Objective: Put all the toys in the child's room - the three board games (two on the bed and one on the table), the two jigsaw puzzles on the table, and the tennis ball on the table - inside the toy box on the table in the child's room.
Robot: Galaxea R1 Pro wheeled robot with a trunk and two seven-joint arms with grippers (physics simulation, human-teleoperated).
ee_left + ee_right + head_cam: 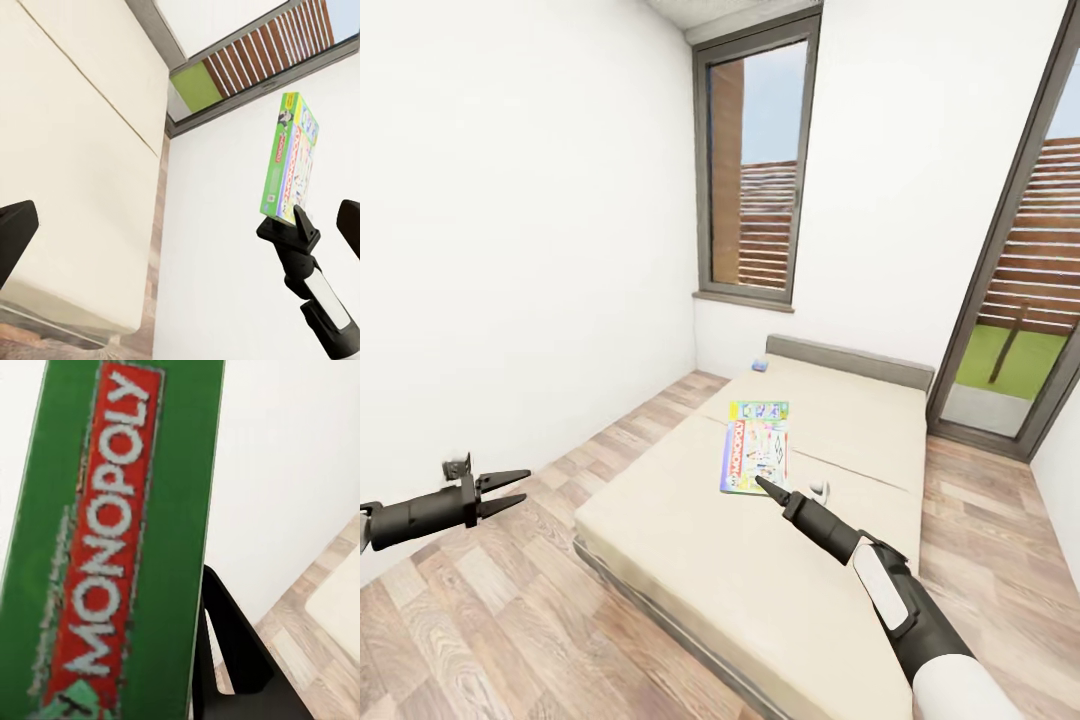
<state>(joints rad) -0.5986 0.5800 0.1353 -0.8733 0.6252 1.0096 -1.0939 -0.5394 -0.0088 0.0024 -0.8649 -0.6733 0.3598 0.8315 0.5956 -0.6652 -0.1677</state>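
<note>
Monopoly box (pixel 756 447) sat gripped at its near short edge in our right gripper (pixel 768 489), long axis toward headboard (pixel 850 361); left gripper (pixel 505 492) hung wide, well apart.

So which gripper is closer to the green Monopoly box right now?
Right. The right gripper is at the green Monopoly box, gripping its near edge. The left gripper hangs open over the floor, well off the bed.

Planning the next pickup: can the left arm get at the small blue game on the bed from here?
Probably not. Nothing blocks it, but the blue game lies by the headboard while the open left gripper hangs over floor near the bed's foot.
</note>
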